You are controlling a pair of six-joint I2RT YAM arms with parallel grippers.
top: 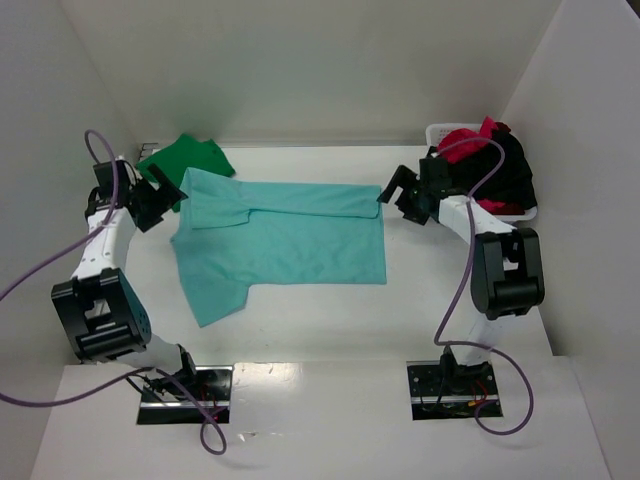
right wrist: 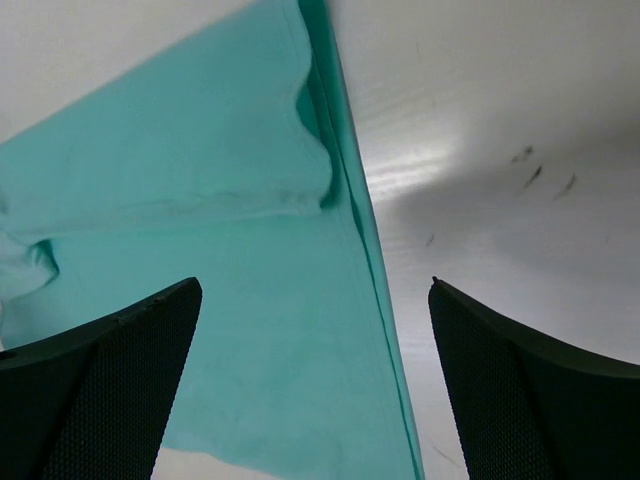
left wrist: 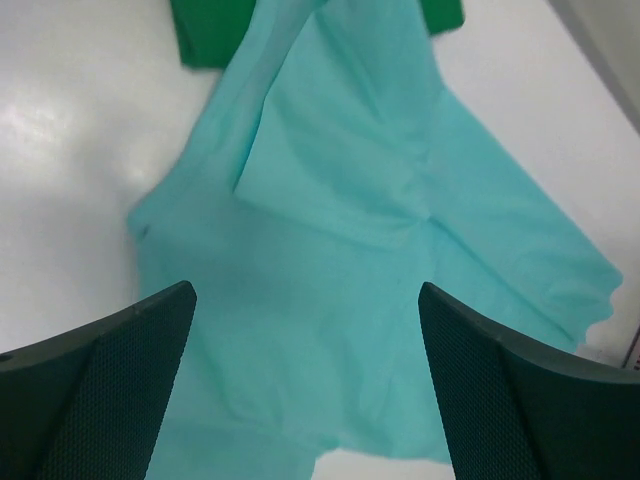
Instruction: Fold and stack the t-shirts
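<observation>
My wrist views show my fingertips and the teal shirt. My left gripper and right gripper are both released wide, grasping nothing. Under and between them the teal shirt lies flat on the table, its far edge folded over. Beyond my left gripper, the green shirt is partly hidden under it. Behind my right gripper, the red shirt and black shirt cover most of the basket.

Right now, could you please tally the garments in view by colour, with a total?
Light teal cotton t-shirt, spread flat: 1
Dark green cotton shirt, folded: 1
Red cloth bundle, in the white plastic basket: 1
Black cloth bundle, same basket: 1
Total: 4
</observation>
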